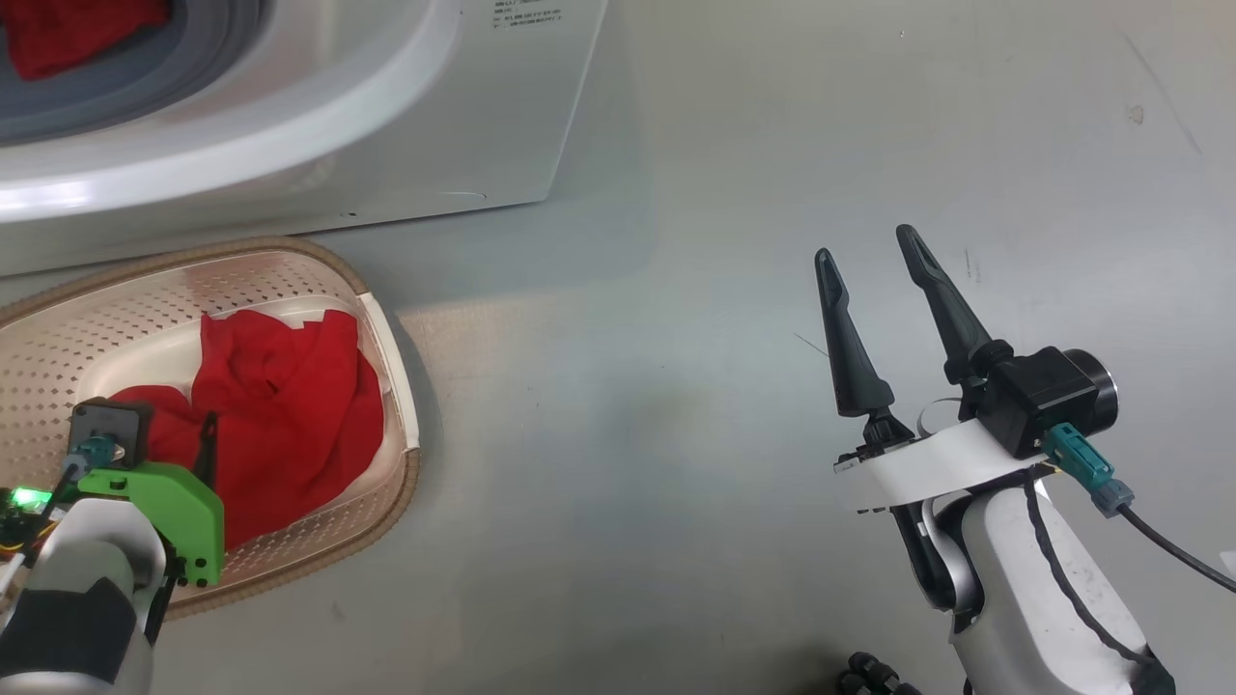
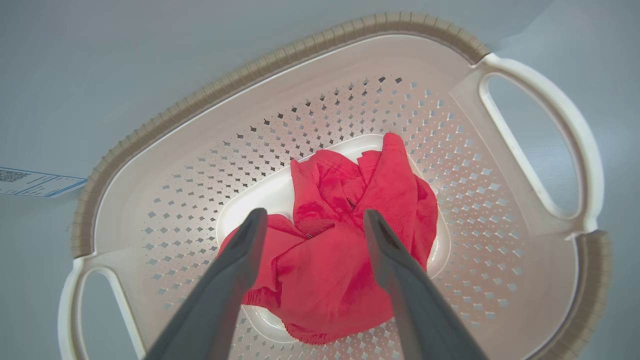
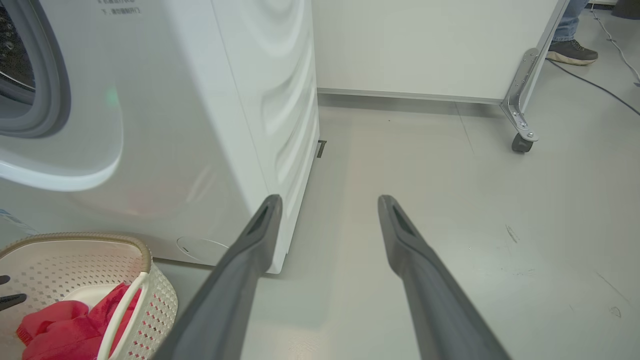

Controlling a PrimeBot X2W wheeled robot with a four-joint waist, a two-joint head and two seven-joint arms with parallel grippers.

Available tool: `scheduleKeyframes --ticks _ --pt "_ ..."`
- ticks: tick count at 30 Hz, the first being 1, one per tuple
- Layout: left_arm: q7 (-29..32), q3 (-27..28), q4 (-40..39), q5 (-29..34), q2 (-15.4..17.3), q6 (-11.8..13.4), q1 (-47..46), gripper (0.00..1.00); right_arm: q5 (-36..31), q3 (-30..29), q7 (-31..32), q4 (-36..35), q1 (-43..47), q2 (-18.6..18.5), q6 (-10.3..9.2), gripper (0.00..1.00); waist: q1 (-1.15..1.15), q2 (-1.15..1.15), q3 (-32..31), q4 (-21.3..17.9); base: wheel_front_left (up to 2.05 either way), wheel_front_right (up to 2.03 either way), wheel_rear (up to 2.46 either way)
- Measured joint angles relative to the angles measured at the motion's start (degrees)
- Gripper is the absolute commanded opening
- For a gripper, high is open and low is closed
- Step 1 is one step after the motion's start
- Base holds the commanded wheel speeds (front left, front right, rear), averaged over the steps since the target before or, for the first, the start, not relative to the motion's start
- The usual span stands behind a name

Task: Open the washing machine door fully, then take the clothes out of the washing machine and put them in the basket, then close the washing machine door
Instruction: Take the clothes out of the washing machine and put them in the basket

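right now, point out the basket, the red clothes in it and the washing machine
basket [image 2: 190,190], left wrist view, perforated inner wall
red clothes [image 2: 325,270], left wrist view, middle of the crumpled pile
washing machine [image 3: 175,125], right wrist view, white front panel

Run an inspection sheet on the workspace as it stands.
Surface: grey floor, a few scuffs.
Job's things: washing machine with red cloth inside its grey ring; basket at its foot holds red clothes.
Clutter: nothing seen.
Grippers: left gripper open above the basket's clothes; right gripper open, empty, over floor.
Cables: black lead off the wrist camera; floor cable far off.
Surroundings: wheeled white panel; a person's shoe beside it.
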Motion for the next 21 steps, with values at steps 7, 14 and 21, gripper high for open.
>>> scheduleKeyframes --ticks 7,14,21 --pt "-1.8 -0.1 1.0 0.0 -1.4 0.0 -0.1 1.0 0.0 -0.3 0.0 0.8 -0.2 0.0 0.01 1.0 0.0 0.0 -2.2 0.5 0.0 0.0 0.0" --pt "-3.0 -0.5 0.5 0.0 -1.8 -0.1 -0.3 1.0 0.2 -0.7 0.0 1.5 -0.7 0.0 0.1 1.0 0.0 0.0 -5.5 1.3 0.0 0.0 0.0" --pt "-3.4 -0.5 -1.6 -0.1 -3.5 -0.1 -0.3 1.0 1.1 -1.9 0.0 2.9 -0.5 0.0 0.15 1.0 0.0 0.0 -9.7 2.4 0.0 0.0 0.0"
